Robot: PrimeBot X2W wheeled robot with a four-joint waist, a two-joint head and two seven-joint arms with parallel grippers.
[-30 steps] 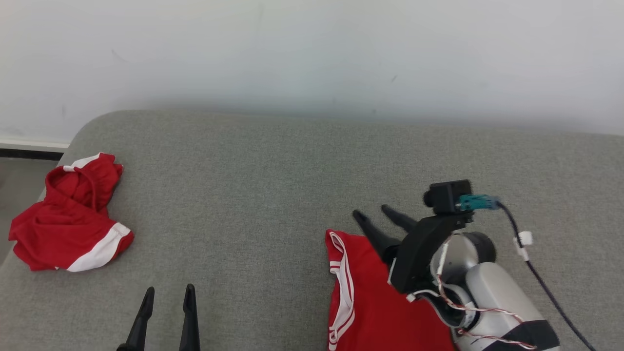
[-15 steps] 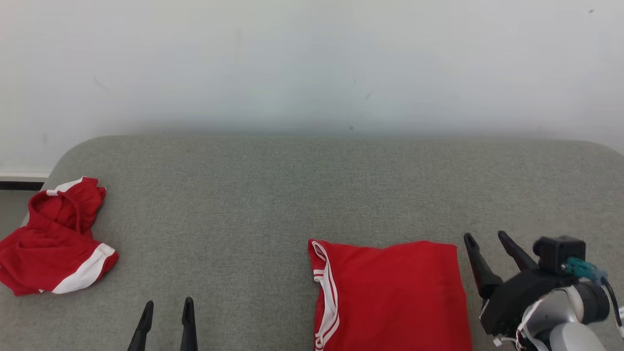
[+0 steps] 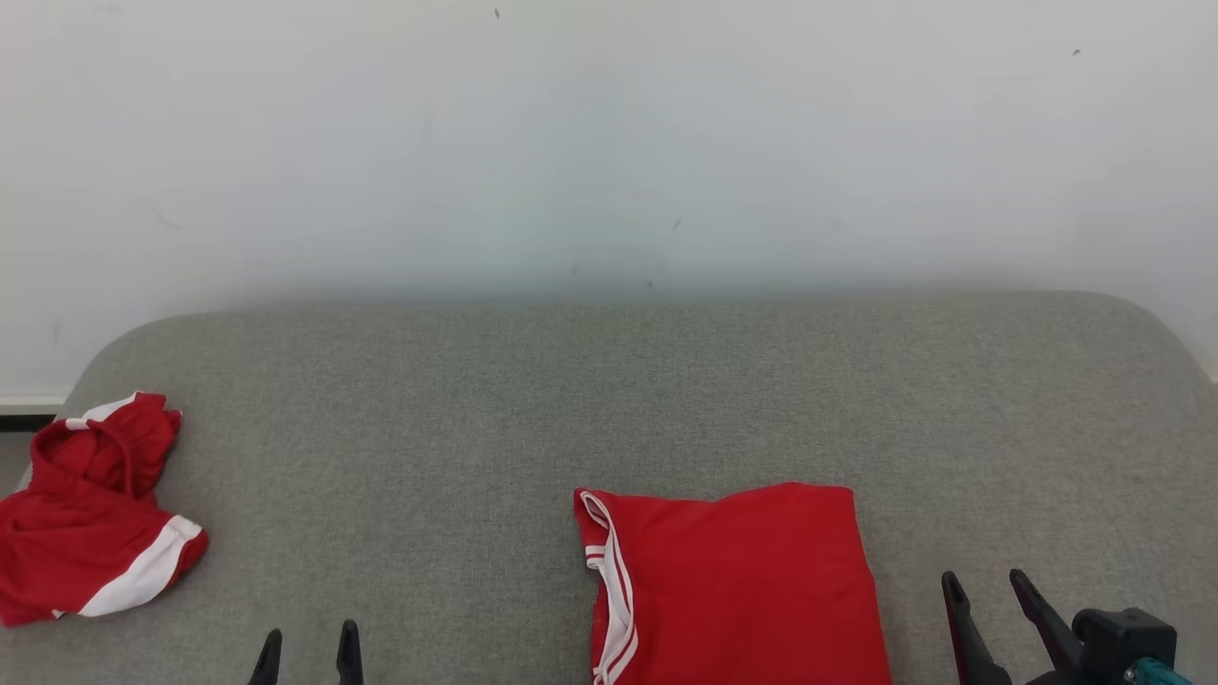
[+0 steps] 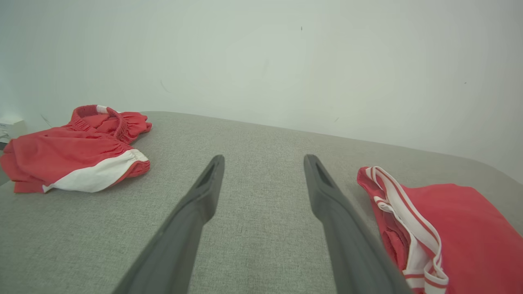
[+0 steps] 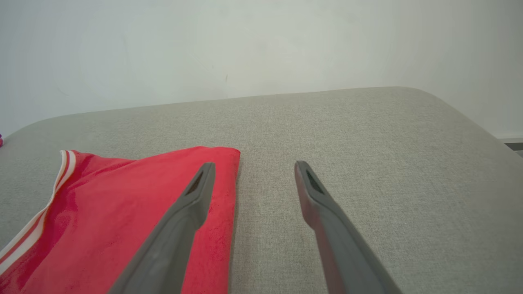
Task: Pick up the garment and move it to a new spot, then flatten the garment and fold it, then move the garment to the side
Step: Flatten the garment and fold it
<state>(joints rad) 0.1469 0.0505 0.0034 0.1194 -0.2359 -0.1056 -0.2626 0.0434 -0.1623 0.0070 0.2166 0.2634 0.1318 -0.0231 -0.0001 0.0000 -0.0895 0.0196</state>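
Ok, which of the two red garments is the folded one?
The striped-trim red garment beside the right gripper: it lies flat as a neat rectangle. The red shorts, far left on the grey cushion, lie crumpled.

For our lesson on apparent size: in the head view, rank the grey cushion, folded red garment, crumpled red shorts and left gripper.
Largest: grey cushion
folded red garment, though cropped
crumpled red shorts
Smallest: left gripper

Grey fabric-covered worktop [image 3: 428, 400], its two far corners rounded. Crumpled red shorts [image 3: 86, 514] with white trim and a gathered waistband lie on it at 8 o'clock in the head view, close to the left edge. Plain white wall [image 3: 609, 143] stands behind at 12 o'clock, bearing a few small dark specks.
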